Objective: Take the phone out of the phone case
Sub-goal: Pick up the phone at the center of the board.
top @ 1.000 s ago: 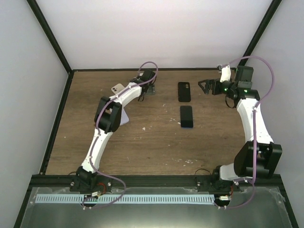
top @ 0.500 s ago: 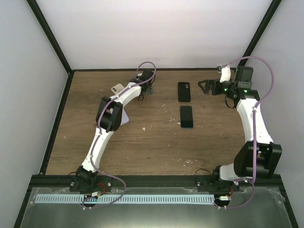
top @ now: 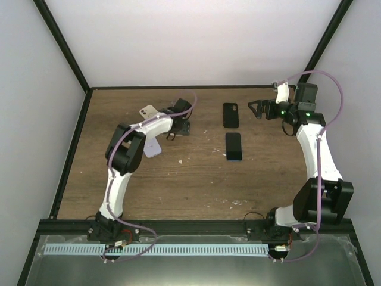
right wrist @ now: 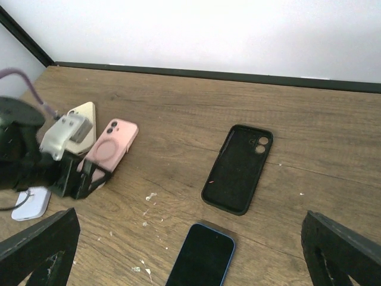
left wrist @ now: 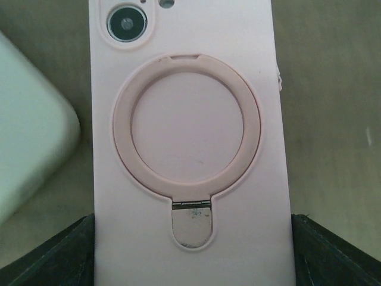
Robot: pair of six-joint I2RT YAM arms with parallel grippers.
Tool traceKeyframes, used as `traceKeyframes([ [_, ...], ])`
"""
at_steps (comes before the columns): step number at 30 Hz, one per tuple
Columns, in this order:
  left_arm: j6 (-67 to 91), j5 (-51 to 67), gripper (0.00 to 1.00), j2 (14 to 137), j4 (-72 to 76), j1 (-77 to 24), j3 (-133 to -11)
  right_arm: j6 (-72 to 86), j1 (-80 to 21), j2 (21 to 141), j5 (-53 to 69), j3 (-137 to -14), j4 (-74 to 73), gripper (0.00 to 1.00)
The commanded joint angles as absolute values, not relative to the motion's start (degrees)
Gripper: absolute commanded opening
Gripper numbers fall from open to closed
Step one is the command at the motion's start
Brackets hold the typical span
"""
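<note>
A pink phone case (left wrist: 190,119) with a ring stand fills the left wrist view, back side up. The phone inside it shows only as a camera lens (left wrist: 126,24) through the cutout. My left gripper (left wrist: 192,250) is shut on the case's near end, with a black finger (left wrist: 59,256) pressed against each long edge. From the right wrist view, the pink phone case (right wrist: 113,143) lies flat on the wood, its end between those fingers (right wrist: 89,173). In the top view the left arm hides it. My right gripper (top: 257,109) hangs open at the back right, holding nothing.
An empty black case (top: 231,114) lies inside up and a blue phone (top: 234,146) lies screen up mid-table. A cream phone (top: 147,111) sits beside the pink case. A pale lavender item (top: 153,146) lies under the left arm. Walls stand along the back and sides.
The left gripper's jaws narrowed onto the pink case. The left gripper moved slightly toward the near side, and its elbow swung left. The right arm has not moved.
</note>
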State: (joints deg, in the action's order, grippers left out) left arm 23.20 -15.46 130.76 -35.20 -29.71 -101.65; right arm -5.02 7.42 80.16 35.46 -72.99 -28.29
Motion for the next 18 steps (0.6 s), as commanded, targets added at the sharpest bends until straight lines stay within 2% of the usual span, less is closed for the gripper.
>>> traceKeyframes([
  [1,16.2,-8.1,0.64,121.8,-33.0,-31.9,-89.8,-4.4,7.7,78.4,36.8,-73.9,-28.8,1.0],
  [7,11.2,-0.3,0.64,109.9,-31.4,-33.5,-72.2,-4.4,7.7,80.6,40.0,-75.1,-29.6,1.0],
  [11,9.1,0.7,0.64,105.2,-32.5,-33.7,-64.6,-4.4,7.7,82.7,42.8,-76.8,-30.5,1.0],
  [14,9.1,-0.1,0.69,103.9,-32.3,-33.7,-61.4,-4.2,7.7,83.9,44.4,-77.2,-30.6,1.0],
  [18,10.1,-1.5,0.79,105.8,-32.3,-33.7,-62.9,-3.4,7.7,85.1,46.0,-77.2,-30.3,1.0],
])
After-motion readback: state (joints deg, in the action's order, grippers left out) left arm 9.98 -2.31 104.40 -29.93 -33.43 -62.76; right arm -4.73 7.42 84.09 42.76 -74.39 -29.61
